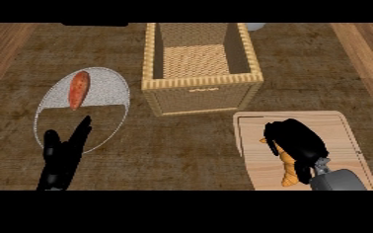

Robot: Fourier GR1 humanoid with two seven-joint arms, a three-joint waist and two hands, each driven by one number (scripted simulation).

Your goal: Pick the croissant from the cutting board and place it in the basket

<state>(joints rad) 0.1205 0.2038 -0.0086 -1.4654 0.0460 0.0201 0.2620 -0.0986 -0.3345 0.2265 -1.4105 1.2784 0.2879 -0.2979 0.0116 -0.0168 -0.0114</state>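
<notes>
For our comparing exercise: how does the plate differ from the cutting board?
The plate is round and speckled grey; the cutting board is rectangular pale wood. The plate lies left of the basket, the cutting board nearer, at right. The plate bears an untouched orange-red food; on the cutting board the right hand curls over the croissant. Both lie flat on the counter.

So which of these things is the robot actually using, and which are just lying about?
Part of the job:
croissant
cutting board under it
basket
right robot hand, curled over the croissant

Just lying about:
plate
orange-red food on the plate
left robot hand, resting open at the lower left
</notes>
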